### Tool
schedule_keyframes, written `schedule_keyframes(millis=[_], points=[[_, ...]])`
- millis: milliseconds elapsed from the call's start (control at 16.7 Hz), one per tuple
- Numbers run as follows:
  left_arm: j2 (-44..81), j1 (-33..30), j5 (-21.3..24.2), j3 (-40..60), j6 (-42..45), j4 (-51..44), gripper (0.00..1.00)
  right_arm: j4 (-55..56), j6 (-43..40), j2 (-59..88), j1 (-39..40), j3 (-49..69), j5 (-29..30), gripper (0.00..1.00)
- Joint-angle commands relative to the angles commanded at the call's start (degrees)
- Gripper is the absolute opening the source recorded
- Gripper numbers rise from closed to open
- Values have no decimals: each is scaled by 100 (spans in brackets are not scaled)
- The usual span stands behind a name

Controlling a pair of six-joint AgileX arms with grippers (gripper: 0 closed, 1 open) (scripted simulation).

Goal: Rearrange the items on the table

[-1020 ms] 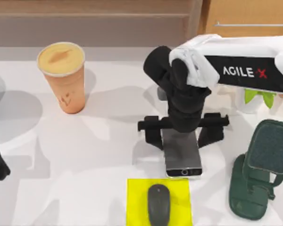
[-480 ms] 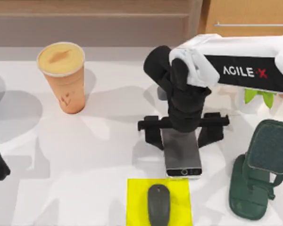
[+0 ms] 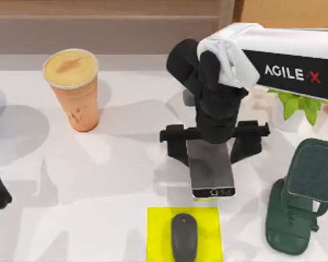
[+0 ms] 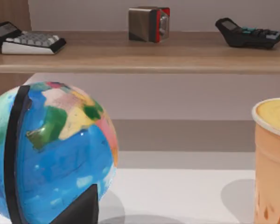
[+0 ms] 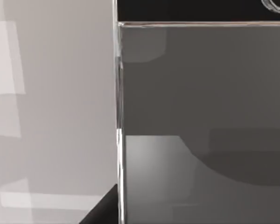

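Right hand [image 3: 212, 148]: has shifted slightly away from the mouse [image 3: 184, 236], toward the back of the counter [image 3: 115, 185]; fingers straddle the phone.
Phone [image 3: 211, 173]: has moved with the hand; its near end now sits clear of the yellow pad [image 3: 157, 240], where before it reached the pad's edge.
Right arm [image 3: 273, 65]: has swung a little, uncovering more of the plant [image 3: 293, 102].

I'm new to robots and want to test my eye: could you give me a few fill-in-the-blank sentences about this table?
1. The mouse lies on a ____ pad.
2. The right gripper is over the ____.
3. The drink cup stands on the table's ____ side.
4. In the left wrist view, a ____ stands near the cup.

Missing words: yellow; smartphone; left; globe
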Motion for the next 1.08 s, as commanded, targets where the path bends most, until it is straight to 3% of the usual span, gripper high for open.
schedule_keyframes(millis=[240,420,780,1080], points=[[0,0,0,0,0,0,100,-6,71,-32,55,-57,52,0],[0,0,0,0,0,0,100,-153,609,-523,536,-441,527,0],[0,0,0,0,0,0,100,-444,2793,-2536,2329,-2112,2503,0],[0,0,0,0,0,0,100,-589,3948,-3670,3087,-3018,3779,0]])
